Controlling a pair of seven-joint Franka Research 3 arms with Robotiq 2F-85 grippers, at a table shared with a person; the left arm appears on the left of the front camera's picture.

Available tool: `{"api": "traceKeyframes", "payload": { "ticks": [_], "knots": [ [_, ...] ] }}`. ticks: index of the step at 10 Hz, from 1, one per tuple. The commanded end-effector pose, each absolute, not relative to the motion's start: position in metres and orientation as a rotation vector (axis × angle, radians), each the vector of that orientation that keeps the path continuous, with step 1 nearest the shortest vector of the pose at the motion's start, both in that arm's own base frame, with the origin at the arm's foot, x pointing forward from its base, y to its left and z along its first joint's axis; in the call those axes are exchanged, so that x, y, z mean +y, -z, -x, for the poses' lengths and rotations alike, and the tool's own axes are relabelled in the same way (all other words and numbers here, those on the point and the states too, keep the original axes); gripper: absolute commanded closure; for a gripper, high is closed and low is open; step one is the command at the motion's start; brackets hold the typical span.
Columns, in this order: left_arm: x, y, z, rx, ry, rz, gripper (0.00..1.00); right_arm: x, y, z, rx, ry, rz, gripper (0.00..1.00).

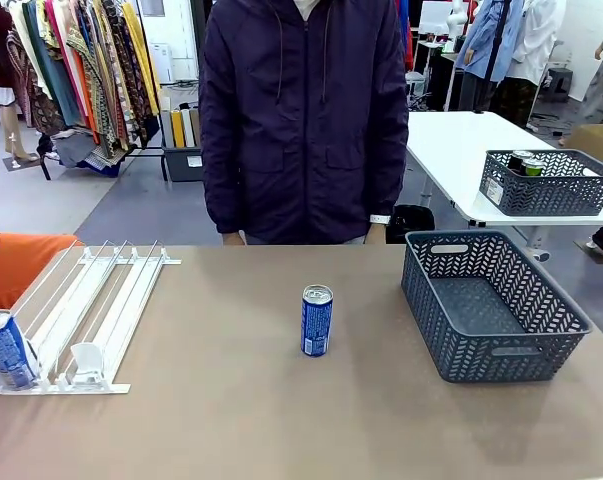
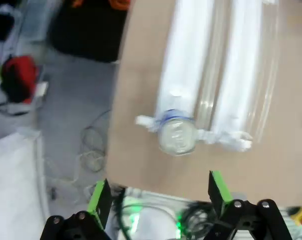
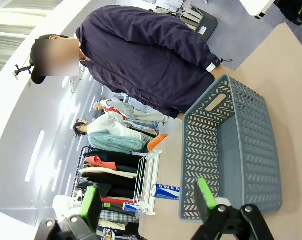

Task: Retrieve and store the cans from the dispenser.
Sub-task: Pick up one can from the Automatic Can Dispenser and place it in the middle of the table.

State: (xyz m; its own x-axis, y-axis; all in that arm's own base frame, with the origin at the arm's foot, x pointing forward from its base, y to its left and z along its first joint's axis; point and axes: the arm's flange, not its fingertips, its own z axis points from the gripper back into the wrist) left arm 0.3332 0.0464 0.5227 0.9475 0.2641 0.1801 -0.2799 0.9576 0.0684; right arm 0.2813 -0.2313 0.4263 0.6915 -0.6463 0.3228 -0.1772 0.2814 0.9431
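Ok so the step in hand looks like the pickup of the last can in the dispenser (image 1: pixel 101 300). That loaded can (image 1: pixel 3 350) is blue and stands upright at the low front end of a rail, at the robot's left edge of the desk (image 1: pixel 231 420).

In the left wrist view the left gripper (image 2: pixel 159 187) hangs over it. You can see the silver top of the loaded can (image 2: pixel 177 136) from above, just ahead of the fingers (image 2: pixel 99 197). They're spread wide, holding nothing, and not around the can yet. That picture is blurry, but the gripper hangs well above the desk.

A second blue one, the loose can (image 1: pixel 316 320), stands upright mid-desk, well apart from the dispenser and near the basket (image 1: pixel 506 352). The basket looks empty from the front.

The right gripper (image 3: pixel 147 192) is up off the desk with its fingers open too and nothing between them, looking across at the basket (image 3: pixel 241 150) and the loose can (image 3: pixel 166 191).

My guess for the next move: centre the left gripper over the can top, drop straight down until the pads sit on either side of the body, close, then lift it clear of the rail. Go in crooked and it could tip the can. The loose one looks like an easy grab for the right arm.
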Motion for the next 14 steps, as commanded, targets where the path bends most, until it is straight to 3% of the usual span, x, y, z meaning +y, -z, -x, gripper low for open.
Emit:
{"api": "traceKeyframes", "payload": {
  "ticks": [1, 5, 14],
  "knots": [
    [0.048, -0.53, -0.336, -0.224, -0.234, 0.063, 0.0, -0.231, -0.431, -0.283, -0.796, 0.373, -1.292, 0.0],
    [0.045, -0.528, -0.335, -0.2, -0.251, -0.001, 0.0, -0.231, -0.431, -0.283, -0.796, 0.373, -1.292, 0.0],
    [0.042, -0.431, -0.372, 0.012, -0.256, -0.012, 0.0, -0.231, -0.431, -0.283, -0.796, 0.373, -1.292, 0.0]
  ]
}}
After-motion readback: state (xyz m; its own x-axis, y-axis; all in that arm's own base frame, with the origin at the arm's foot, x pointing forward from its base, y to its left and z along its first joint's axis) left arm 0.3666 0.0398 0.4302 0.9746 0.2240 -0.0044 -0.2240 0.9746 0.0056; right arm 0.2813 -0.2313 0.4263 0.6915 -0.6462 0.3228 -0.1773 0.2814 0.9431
